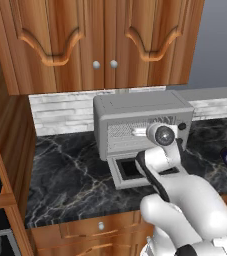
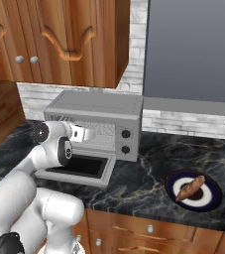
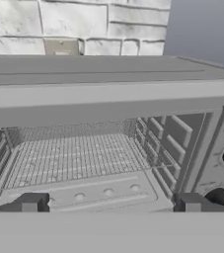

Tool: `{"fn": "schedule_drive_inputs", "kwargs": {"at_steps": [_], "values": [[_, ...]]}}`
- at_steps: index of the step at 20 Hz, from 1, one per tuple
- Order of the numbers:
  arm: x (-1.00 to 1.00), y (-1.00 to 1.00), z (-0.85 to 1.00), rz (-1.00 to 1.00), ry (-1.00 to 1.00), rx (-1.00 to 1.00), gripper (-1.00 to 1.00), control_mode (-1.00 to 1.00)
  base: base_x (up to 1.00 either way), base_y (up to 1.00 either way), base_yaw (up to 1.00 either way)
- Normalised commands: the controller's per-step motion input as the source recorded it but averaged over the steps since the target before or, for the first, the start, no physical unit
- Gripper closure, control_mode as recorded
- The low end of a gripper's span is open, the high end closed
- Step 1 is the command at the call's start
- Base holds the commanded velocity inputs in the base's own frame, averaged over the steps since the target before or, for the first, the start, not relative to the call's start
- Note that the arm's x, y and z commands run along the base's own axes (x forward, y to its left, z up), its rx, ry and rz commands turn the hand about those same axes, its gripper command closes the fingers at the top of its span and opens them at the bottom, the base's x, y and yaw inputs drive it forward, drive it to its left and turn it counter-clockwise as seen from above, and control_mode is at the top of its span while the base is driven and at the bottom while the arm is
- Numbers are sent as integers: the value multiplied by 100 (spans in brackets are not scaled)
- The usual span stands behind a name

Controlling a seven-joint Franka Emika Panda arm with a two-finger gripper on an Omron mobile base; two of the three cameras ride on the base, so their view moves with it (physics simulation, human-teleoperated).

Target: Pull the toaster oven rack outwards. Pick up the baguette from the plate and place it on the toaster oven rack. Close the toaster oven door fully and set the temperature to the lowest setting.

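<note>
gripper [image 3: 111, 203] is facing the oven [image 2: 94, 124] mouth, jaws standing wide apart with nothing between them. door [image 2: 79, 168] is lying folded down. rack [image 3: 79, 155] is sitting inside the cavity; best to go in level, pinch its front wire and draw straight out. baguette [image 2: 190, 188] is lying on the plate [image 2: 209, 203], well right of the oven.
</note>
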Motion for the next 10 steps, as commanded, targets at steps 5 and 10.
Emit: {"fn": "schedule_drive_inputs", "kwargs": {"at_steps": [5, 10], "values": [[24, 2, -14, 7, -5, 0, -100, -100, 0, 0, 0], [11, 12, -29, 9, 0, -1, -100, -100, 0, 0, 0]]}}
